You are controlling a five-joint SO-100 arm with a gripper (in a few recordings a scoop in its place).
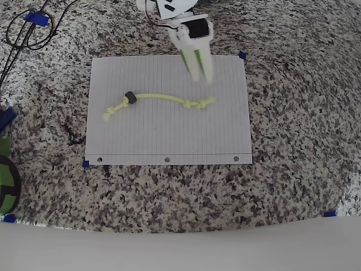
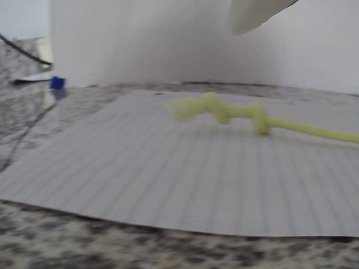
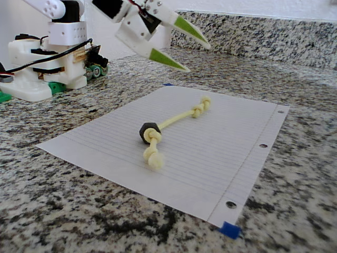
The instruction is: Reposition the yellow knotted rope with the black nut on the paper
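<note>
Rope (image 1: 161, 100) lies stretched across the middle of the paper (image 1: 169, 141) in the overhead view, a thin pale yellow-green cord with knots at both ends, running from a knotted end at the picture's left to a knotted end at the right. The nut (image 1: 130, 98), small and black, sits on the cord close to the left knot, resting on the sheet.

The jaws (image 1: 199, 72) hang above the far part of the sheet, spread apart and holding nothing. In the overhead view they sit just beyond the rope's right knotted end, toward the edge of the sheet opposite the punched holes, and they point down toward that end without touching it. The nut lies well off to the picture's left of the jaws, near the other end of the cord.

In the fixed view the jaws (image 3: 188, 50), white with green tips, are clearly raised off the sheet with air beneath them; the rope's far knot (image 3: 200, 107) lies below and a little nearer the camera, and the nut (image 3: 149, 131) sits farther toward the camera along the cord.

In the wrist view the knotted end (image 2: 221, 110) lies ahead on the lined sheet, blurred, with the cord trailing off to the right edge; one pale finger (image 2: 252, 14) shows at the top.

The sheet lies flat on a speckled granite bench (image 1: 293, 141), with blue tape (image 1: 242, 55) at some corners.
</note>
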